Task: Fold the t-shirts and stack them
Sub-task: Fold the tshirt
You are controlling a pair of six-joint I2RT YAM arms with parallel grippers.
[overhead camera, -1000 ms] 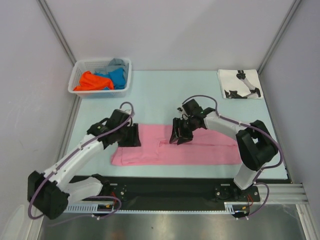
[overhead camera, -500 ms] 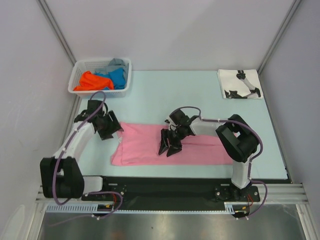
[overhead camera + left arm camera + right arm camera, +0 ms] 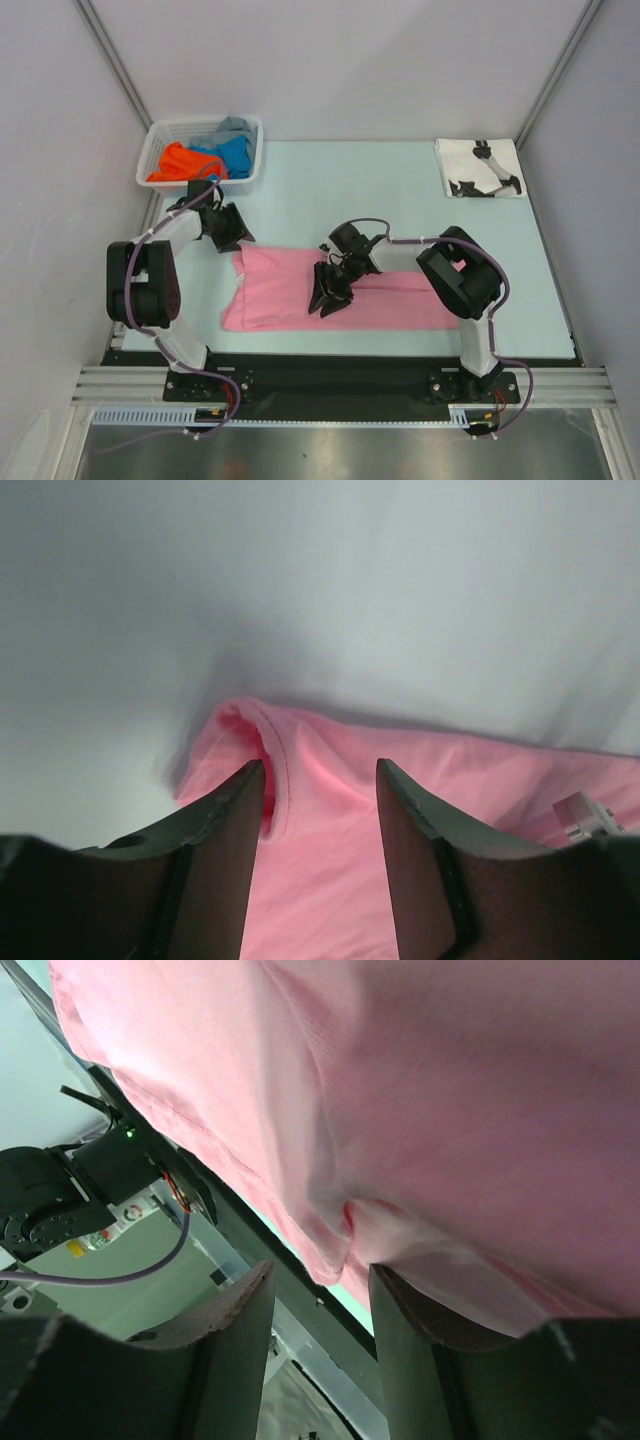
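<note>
Mid-table, the pink t-shirt lies as a long strip toward the near edge. The left fingers are at its far-left corner, spread apart and gripping nothing; the hem shows between them in the wrist cam. The right fingers are over the shirt's middle, parted too, w/ a pucker of cloth just past the tips. Back left, the basket holds an orange t-shirt, a blue t-shirt & a grey t-shirt. Back right, a folded white printed t-shirt sits on the table.
</note>
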